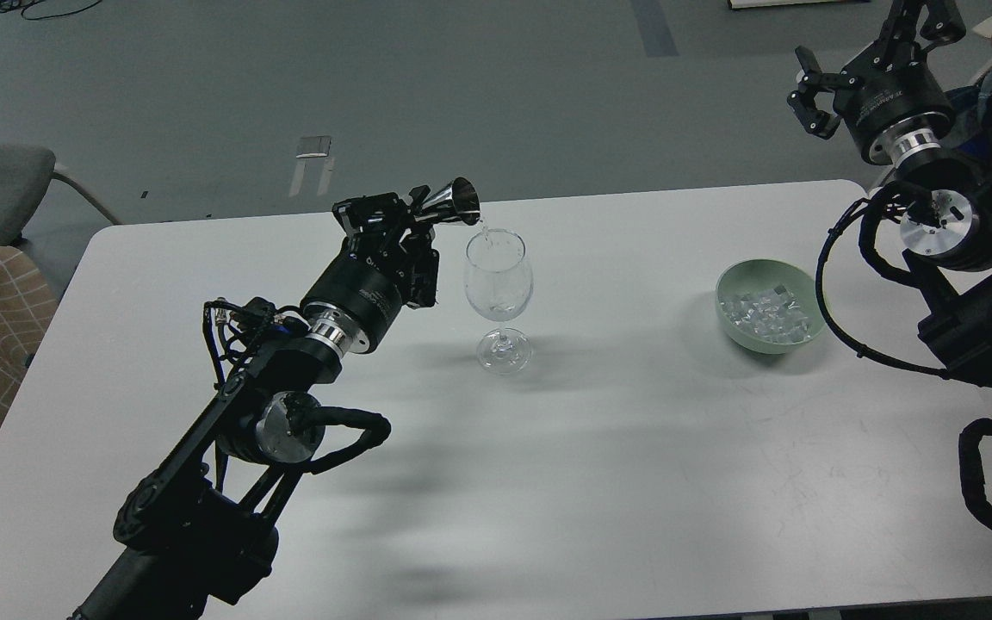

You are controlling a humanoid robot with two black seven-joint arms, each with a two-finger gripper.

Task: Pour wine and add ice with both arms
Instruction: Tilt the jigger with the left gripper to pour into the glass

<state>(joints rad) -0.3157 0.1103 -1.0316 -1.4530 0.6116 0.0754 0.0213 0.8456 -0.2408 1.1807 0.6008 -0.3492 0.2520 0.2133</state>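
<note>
Above the wine glass (499, 297), left pincer (406, 220) clamps a tilted jigger (453, 205); right pincer (806, 90) gapes empty.

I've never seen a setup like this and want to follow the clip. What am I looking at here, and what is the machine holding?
The picture is taken from a robot's own head, looking down at a white table. The two black arms are its own. The left gripper holds a small metal measuring cup, tipped so that a thin stream of clear liquid falls into a wine glass. The right gripper is open, holds nothing, and is raised beyond the table's far edge. A green bowl of ice cubes sits to the right of the glass.
</note>
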